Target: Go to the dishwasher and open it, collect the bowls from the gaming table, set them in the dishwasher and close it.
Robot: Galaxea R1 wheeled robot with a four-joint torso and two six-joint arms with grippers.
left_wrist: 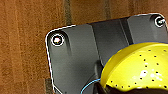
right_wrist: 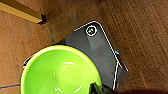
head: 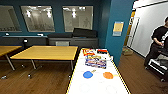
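The gaming table (head: pixel 80 82), white-topped with a yellow rim, stretches ahead of me in the head view. A blue bowl (head: pixel 88 74) and an orange bowl (head: pixel 108 75) lie on it side by side. In the left wrist view a yellow bowl (left_wrist: pixel 140 67) hangs rim-down over the robot's dark base, with my left gripper (left_wrist: pixel 105 87) shut on its edge. In the right wrist view a bright green bowl (right_wrist: pixel 60 72) faces up, and my right gripper (right_wrist: pixel 96 88) is shut on its rim. The dishwasher is out of view.
Colourful game boxes (head: pixel 96 61) lie at the table's far end. Wooden-topped tables (head: pixel 47 52) stand to the left on the wood floor. A teal column (head: pixel 117 30) rises at the right. Further right, a person (head: pixel 157 42) stands with a control rig.
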